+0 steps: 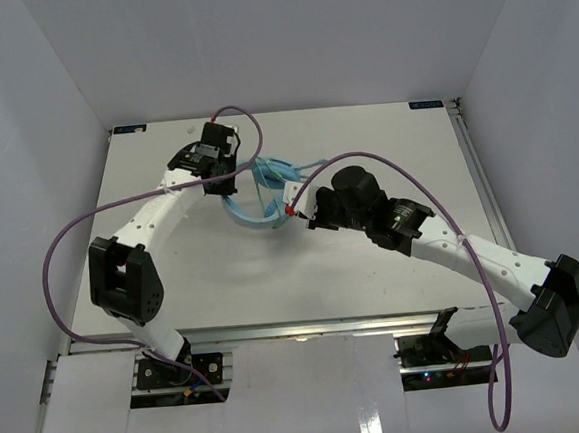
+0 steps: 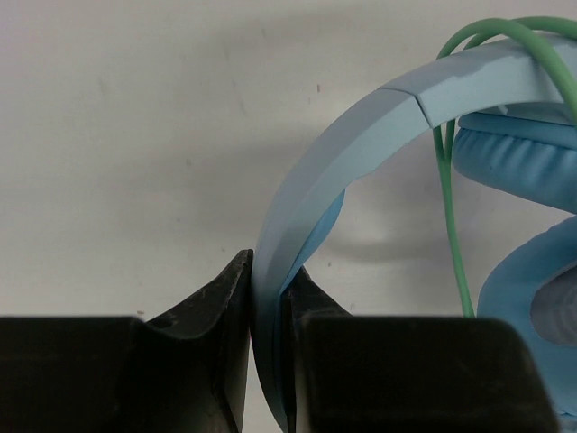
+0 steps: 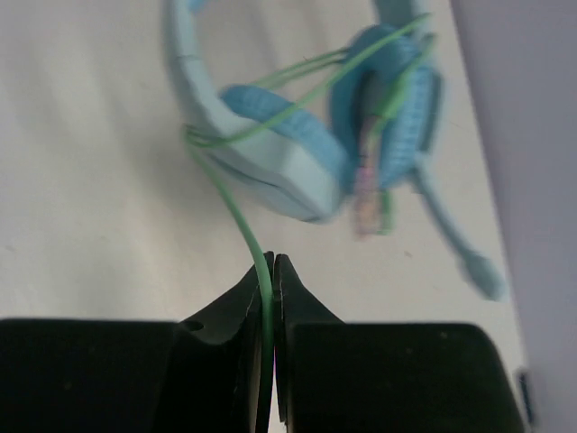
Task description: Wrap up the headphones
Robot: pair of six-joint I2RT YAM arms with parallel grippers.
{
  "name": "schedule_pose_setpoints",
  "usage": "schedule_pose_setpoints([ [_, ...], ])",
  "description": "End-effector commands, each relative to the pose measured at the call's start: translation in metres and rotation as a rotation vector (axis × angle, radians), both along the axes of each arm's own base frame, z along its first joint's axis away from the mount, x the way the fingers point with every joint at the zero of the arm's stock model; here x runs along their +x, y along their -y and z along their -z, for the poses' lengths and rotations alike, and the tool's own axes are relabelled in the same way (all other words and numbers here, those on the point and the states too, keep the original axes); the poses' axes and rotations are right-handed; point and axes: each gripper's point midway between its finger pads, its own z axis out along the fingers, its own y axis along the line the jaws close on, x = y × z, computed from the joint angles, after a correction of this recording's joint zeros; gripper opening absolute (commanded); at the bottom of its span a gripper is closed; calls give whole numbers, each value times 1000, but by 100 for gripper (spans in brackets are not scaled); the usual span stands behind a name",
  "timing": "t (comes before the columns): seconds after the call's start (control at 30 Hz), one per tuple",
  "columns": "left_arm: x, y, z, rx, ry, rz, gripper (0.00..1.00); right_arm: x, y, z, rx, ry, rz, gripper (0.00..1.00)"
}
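The light-blue headphones [image 1: 259, 196] are held up over mid-table between the two arms. My left gripper [image 1: 229, 188] is shut on the curved band [image 2: 361, 135]; its jaws pinch the band edge. The blue earcups [image 2: 523, 158] sit to the right in that view, with the pale-green cord [image 2: 453, 234] looped over the band. My right gripper [image 1: 291, 209] is shut on the cord [image 3: 242, 216], which runs up from between its jaws to the band [image 3: 270, 167] and loops round the earcups [image 3: 397, 99]. A thin blue boom [image 3: 455, 239] sticks out to the right.
White walls enclose the table on three sides. Purple arm cables [image 1: 70, 234] arc over the left and right [image 1: 451, 224] of the table. A metal rail [image 1: 471, 162] runs along the right edge.
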Motion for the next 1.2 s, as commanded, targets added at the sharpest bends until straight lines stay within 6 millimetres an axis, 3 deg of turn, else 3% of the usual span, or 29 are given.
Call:
schedule_pose_setpoints([
  [0.0,-18,36,15,-12,-27,188,0,46,46,-35,-262,412,184,8],
  [0.17,-56,79,39,-115,-141,409,0,59,46,-52,-339,621,171,8],
  [0.27,-76,98,31,-200,-156,548,0,57,38,-55,-325,710,117,8],
  [0.5,-112,120,10,-301,-139,765,0,57,14,-43,-320,713,-1,8],
  [0.7,-121,122,1,-322,-130,802,0,61,3,-32,-339,703,-78,17],
  [0.83,-118,120,2,-309,-133,782,0,61,1,-26,-335,668,-106,32],
  [0.97,-110,114,4,-269,-131,731,0,63,6,-22,-329,640,-96,44],
  [1.17,-101,104,4,-218,-147,644,0,70,21,-14,-324,606,-70,52],
])
